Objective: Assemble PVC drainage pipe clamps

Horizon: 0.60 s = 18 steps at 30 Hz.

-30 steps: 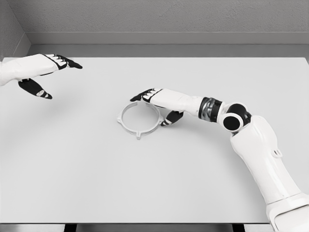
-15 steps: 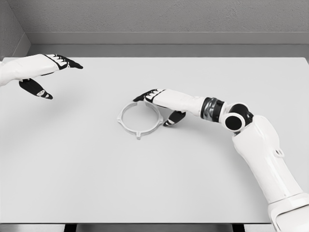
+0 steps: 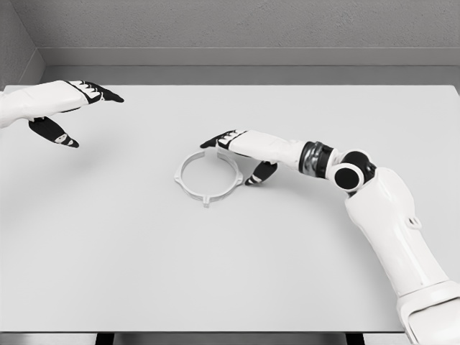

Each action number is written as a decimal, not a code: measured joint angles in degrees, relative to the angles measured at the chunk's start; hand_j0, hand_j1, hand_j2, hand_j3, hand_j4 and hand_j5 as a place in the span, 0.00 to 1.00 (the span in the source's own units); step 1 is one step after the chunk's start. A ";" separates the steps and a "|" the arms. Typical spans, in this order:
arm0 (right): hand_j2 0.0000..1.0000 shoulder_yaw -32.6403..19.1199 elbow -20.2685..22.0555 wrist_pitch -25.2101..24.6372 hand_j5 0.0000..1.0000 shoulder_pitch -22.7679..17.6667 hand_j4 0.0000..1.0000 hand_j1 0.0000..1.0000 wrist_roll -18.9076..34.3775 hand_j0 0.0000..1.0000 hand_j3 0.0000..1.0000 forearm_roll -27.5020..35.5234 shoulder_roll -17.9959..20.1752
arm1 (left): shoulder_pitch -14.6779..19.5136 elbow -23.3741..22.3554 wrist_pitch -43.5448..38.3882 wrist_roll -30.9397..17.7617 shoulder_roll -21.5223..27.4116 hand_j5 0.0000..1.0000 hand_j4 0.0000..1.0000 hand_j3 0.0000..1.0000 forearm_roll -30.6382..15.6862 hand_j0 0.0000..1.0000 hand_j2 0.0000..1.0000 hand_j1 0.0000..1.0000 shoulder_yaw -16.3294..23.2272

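Observation:
A pale grey ring-shaped pipe clamp [image 3: 207, 175] with small tabs on its rim lies flat near the middle of the white table [image 3: 230, 259]. My right hand [image 3: 237, 157] hovers at the ring's right rim, open, its black fingertips [image 3: 213, 139] over the ring's far edge and the thumb by its right side. I cannot tell whether it touches the ring. My left hand [image 3: 72, 111] floats open above the table's far left, well away from the clamp.
A grey wall runs behind the table's far edge [image 3: 230, 85]. The table's front edge crosses the bottom of the view.
My right hand has shifted slightly to the right and away from over the ring. The clamp and my left hand have stayed put.

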<state>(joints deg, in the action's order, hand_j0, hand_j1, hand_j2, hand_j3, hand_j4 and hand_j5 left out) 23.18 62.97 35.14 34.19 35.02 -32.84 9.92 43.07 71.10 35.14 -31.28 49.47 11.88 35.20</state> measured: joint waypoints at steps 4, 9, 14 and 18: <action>1.00 0.06 -0.05 0.01 1.00 0.00 1.00 1.00 0.00 1.00 1.00 -0.03 -0.18 | 0.00 0.00 0.00 -0.01 0.01 1.00 1.00 1.00 0.00 1.00 1.00 1.00 0.00; 1.00 0.08 -0.06 0.02 1.00 0.35 1.00 1.00 0.00 1.00 1.00 -0.09 -0.85 | 0.00 0.00 0.00 -0.03 0.04 1.00 1.00 1.00 0.00 1.00 1.00 1.00 0.00; 1.00 0.08 -0.10 0.01 1.00 0.35 1.00 1.00 0.00 1.00 1.00 -0.22 -1.41 | 0.00 0.00 0.00 0.00 0.05 1.00 1.00 1.00 0.00 1.00 1.00 1.00 0.00; 1.00 0.08 -0.14 0.02 1.00 0.44 1.00 1.00 0.00 1.00 1.00 -0.42 -1.64 | 0.00 0.00 0.00 -0.02 0.05 1.00 1.00 1.00 0.00 1.00 1.00 1.00 0.00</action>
<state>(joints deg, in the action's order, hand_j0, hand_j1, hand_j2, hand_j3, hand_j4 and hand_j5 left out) 23.26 62.82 35.16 34.63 35.02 -33.26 8.28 43.07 71.10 35.14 -31.30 49.52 11.87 35.20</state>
